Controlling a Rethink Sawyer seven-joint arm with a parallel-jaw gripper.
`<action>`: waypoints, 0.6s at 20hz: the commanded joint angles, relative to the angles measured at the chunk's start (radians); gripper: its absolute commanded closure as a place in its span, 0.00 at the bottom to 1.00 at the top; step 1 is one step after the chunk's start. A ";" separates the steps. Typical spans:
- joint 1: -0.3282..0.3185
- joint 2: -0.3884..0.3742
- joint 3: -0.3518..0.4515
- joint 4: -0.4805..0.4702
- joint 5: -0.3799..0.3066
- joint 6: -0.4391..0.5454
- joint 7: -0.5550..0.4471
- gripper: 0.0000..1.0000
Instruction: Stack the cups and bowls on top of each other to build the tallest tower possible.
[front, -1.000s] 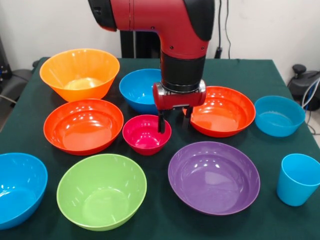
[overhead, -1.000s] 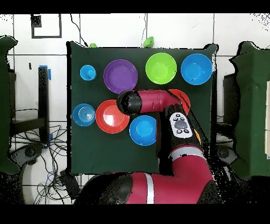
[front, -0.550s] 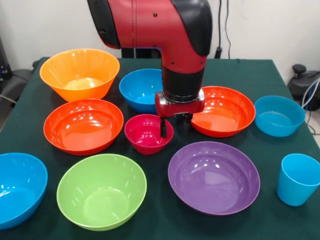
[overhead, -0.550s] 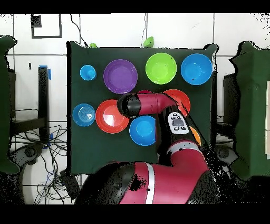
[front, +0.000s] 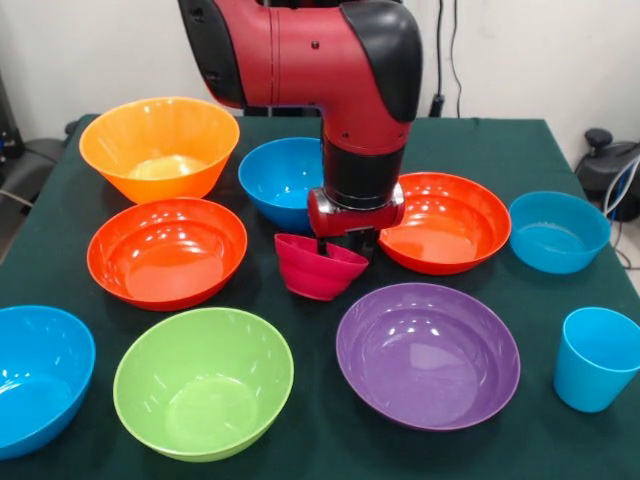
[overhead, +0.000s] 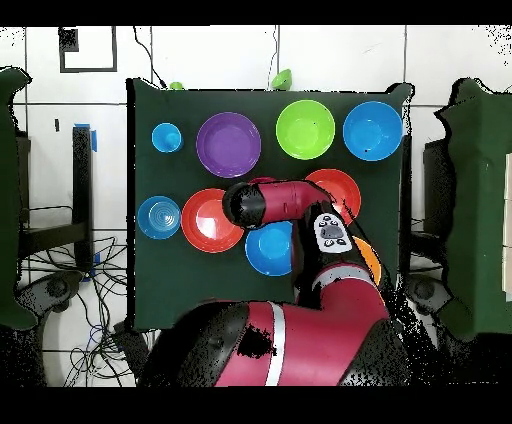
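Fingers (front: 343, 245) open at tilted magenta bowl's (front: 318, 268) rim, clear green cloth (front: 300, 312) beneath, purple bowl (front: 428, 354) near.

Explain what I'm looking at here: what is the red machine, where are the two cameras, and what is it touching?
It is a red and black robot arm whose gripper is open at the rim of a small magenta bowl, which sits tilted. One camera faces the robot across the green table; the other looks straight down. Around it sit a yellow-orange bowl, two red-orange bowls, blue bowls, a lime bowl, a purple bowl and a light-blue cup.
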 joint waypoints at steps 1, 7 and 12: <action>0.038 0.010 0.036 -0.027 -0.075 -0.027 0.002 0.00; 0.054 -0.004 0.046 -0.008 -0.087 -0.069 -0.002 0.00; 0.064 -0.012 0.052 0.002 -0.091 -0.091 -0.001 1.00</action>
